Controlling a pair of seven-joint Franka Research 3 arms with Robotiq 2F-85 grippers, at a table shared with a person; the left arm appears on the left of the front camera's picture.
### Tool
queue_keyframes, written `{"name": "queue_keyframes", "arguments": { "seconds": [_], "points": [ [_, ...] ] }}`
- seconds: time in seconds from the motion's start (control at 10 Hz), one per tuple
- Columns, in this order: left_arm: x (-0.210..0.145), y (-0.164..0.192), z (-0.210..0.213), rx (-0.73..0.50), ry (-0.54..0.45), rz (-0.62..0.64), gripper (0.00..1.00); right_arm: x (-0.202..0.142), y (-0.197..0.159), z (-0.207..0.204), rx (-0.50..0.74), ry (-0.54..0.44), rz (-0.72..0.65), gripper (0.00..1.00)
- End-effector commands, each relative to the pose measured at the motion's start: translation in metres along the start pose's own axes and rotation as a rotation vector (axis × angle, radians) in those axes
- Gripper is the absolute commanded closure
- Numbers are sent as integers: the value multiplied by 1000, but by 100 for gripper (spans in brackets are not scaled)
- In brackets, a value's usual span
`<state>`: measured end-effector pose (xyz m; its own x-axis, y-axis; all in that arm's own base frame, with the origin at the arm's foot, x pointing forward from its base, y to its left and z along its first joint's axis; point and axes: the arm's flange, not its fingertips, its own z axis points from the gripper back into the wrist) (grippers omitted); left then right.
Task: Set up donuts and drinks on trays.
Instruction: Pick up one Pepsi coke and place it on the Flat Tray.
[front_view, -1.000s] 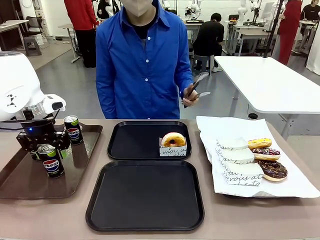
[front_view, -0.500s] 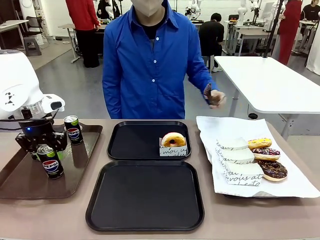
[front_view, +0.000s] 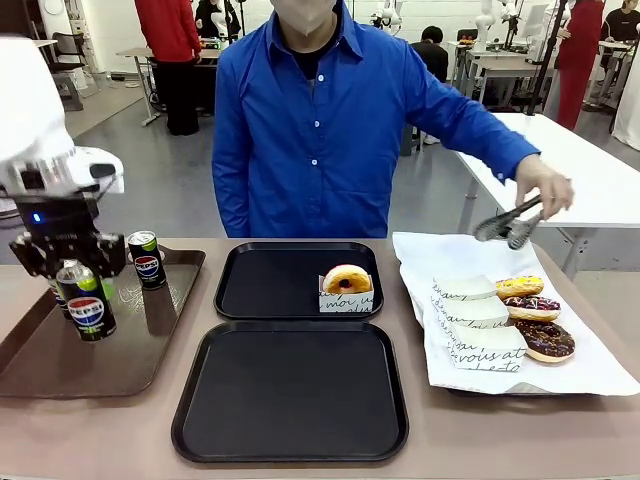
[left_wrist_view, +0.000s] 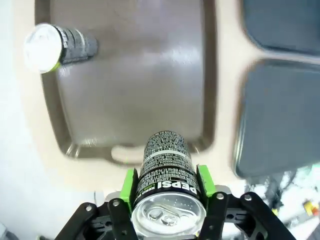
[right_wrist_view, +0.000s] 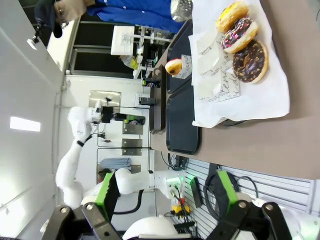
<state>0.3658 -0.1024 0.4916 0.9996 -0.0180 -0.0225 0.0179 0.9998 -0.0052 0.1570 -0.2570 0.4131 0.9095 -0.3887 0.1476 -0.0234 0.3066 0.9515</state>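
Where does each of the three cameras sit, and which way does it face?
Front view: between the arms, facing across the table at the person; the left gripper shows, holding a Pepsi can.
Left wrist view: above the brown tray, looking down past its green pads clamped on that can.
Right wrist view: rolled sideways at the table's donut end, looking past the open right gripper toward the donuts.
Shared: front and left wrist show the gripped can.
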Motion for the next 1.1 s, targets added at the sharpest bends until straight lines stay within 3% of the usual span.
{"name": "queue_keyframes", "arguments": {
  "seconds": [0.0,0.2,0.8,0.9,1.0],
  "points": [
    [-22,-12,63,-32,-10,-53,92,0,0,0,13,-3,8,0],
    [-29,-9,82,-63,-2,-37,92,0,0,0,13,-3,8,0],
    [-33,-16,71,-24,-8,-41,92,0,0,0,13,-3,8,0],
    [-34,-17,68,-28,17,-36,42,0,0,0,13,-3,8,0],
    [-12,-35,58,-11,33,-102,42,0,0,0,13,-3,8,0]
  ]
}}
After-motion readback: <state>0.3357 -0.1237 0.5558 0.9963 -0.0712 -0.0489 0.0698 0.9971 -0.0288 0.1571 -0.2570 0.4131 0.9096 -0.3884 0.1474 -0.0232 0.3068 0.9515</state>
